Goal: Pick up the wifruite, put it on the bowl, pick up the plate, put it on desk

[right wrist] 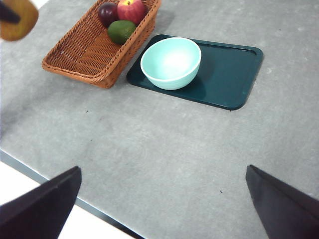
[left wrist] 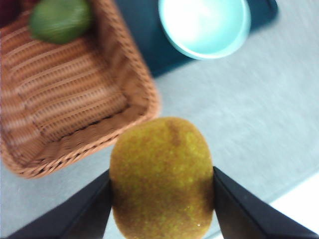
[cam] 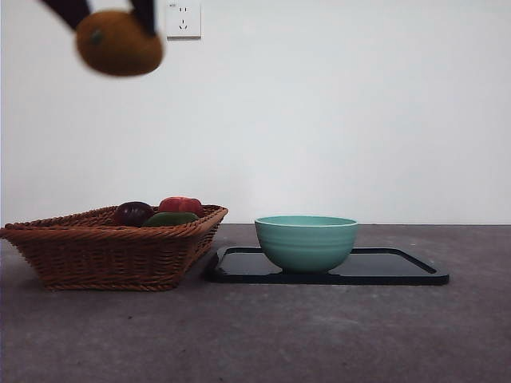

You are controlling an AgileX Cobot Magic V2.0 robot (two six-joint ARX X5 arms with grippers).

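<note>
Left wrist view: left tool (left wrist: pixel 162 186) pinches the wifruite (left wrist: pixel 162 179) between its two black jaws, one on each flank. Fruit's long axis runs parallel to the jaws, its narrower end pointing away from the wrist. Its near end is cut off by the frame edge. Picture is soft; skin detail is blurry.

Front view: same fruit (cam: pixel 118 42) hangs high above the wicker basket's (cam: pixel 104 251) middle, clear of everything. Here its long axis lies roughly level. Only two dark jaw tips (cam: pixel 108 14) show above it; the rest of the arm is out of frame, and the fruit is motion-blurred.

Basket sits on the bench (cam: pixel 319 335) and holds a dark purple fruit (cam: pixel 132 212), a red apple (cam: pixel 180 205) and a green fruit (cam: pixel 170 218); from the front the basket rim hides their lower halves. Mint-green bowl (cam: pixel 306 242) stands on the left part of a dark tray (cam: pixel 399 267), just right of the basket. From the front its inside is hidden by the rim.

Right wrist view: right tool (right wrist: pixel 162 199) is spread wide, holding nothing, well above bare bench near its front edge, well apart from the bowl (right wrist: pixel 171 62) and tray (right wrist: pixel 229 74). Only the jaw tips show.
</note>
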